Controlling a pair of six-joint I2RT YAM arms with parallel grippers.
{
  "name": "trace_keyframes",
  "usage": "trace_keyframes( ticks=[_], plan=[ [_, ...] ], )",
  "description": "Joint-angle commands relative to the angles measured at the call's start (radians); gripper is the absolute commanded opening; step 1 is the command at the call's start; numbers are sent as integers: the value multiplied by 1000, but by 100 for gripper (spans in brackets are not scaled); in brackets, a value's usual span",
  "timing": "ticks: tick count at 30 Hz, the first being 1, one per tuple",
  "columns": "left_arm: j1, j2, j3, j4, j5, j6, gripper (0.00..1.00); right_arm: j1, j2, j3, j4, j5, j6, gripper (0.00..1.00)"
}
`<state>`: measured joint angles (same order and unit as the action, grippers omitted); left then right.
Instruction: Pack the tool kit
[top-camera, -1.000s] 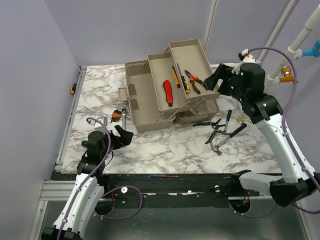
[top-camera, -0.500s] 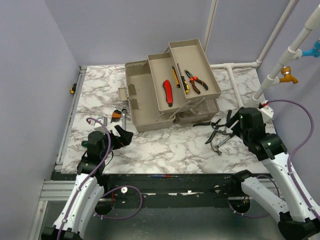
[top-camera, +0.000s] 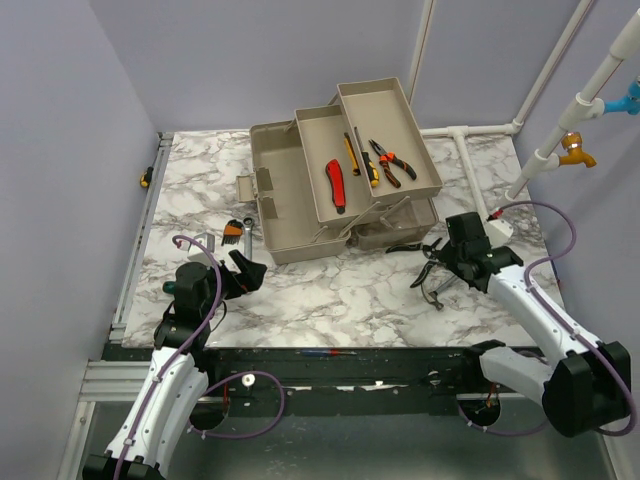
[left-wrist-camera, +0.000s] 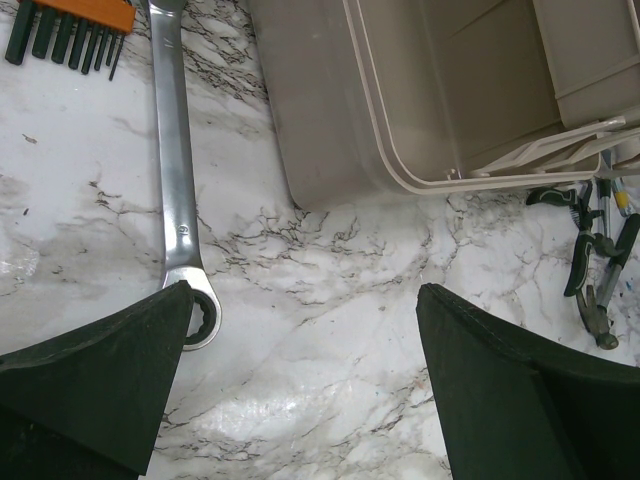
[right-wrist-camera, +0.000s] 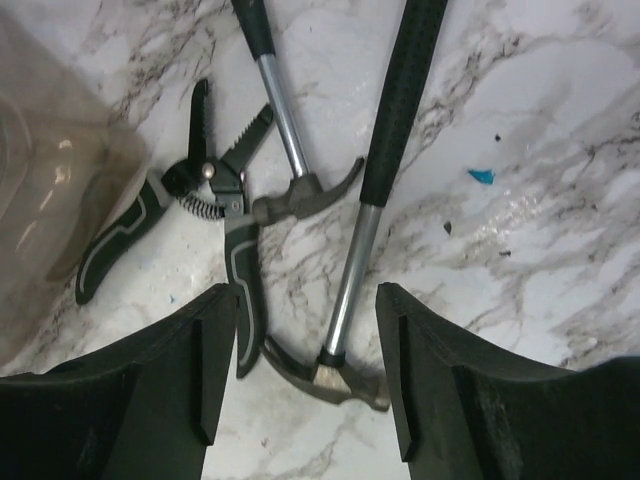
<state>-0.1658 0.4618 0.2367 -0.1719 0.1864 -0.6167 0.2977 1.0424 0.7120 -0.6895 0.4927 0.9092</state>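
Hammer (right-wrist-camera: 400, 100) grip off-frame (top edge)

Right gripper (right-wrist-camera: 305, 297) left the toolbox (top-camera: 281, 203) — now low over the hammers (right-wrist-camera: 352, 250); jaws narrowing.

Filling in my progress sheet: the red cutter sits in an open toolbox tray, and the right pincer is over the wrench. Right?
Not the wrench: the right pincer is over the hammers, as the right wrist view shows. The wrench lies by the left pincer. The red cutter is in a tray.

Lilac walls (top-camera: 60, 100), marble tabletop (top-camera: 330, 300)
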Motion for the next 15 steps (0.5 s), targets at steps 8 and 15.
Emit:
trace_keyframes(
  ticks=[8, 15],
  plan=[
    [-2, -1, -9, 32, 2, 15, 96, -103, 157, -47, 367, 6, -296, 61],
    [-1, 6, -8, 36, 8, 17, 96, -114, 202, -84, 512, 31, -366, 65]
  ],
)
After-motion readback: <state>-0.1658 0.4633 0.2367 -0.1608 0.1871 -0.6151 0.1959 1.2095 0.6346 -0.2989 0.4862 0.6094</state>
